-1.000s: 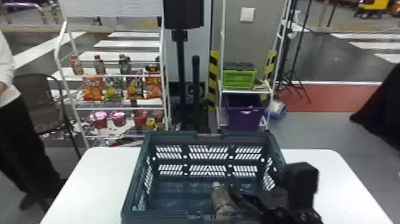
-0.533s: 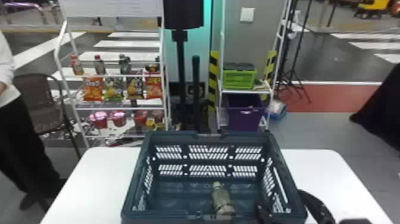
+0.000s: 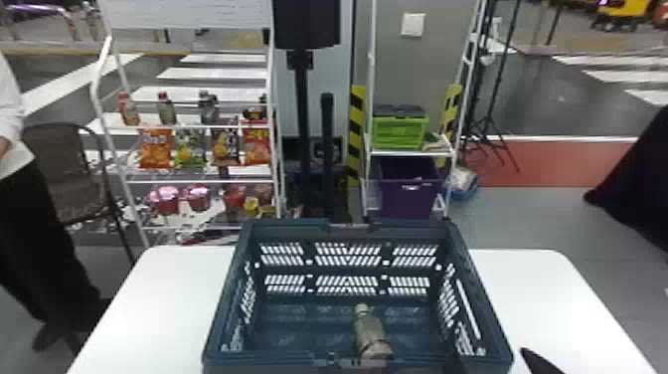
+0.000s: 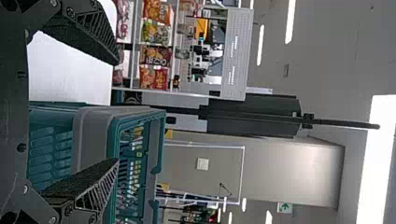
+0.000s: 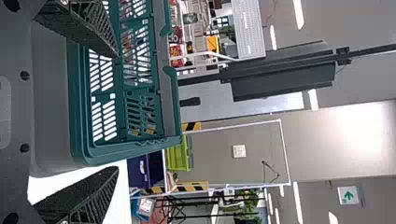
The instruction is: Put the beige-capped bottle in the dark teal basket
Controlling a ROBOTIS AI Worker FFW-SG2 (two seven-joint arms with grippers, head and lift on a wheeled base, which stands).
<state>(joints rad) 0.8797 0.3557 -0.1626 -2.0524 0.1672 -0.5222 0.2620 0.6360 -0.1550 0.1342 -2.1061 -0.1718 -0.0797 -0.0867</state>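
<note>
Right pincer point(image 5: 116, 112) has drawn off rightward from over the basket point(image 3: 283, 229); bottle point(image 3: 370, 333) unmoved. It rests inside by the near wall, long axis running cap-first toward the bench's point(image 3: 542, 278) far edge, left of the right pincer, likely the nearer. Fingers spread, empty; left pincer point(image 4: 116, 112) likewise. Only retreat remains, I judge.

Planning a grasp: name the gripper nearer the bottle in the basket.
Right: the right gripper is by the basket's near right corner; the left gripper, by its left end, is farther from the bottle.
</note>
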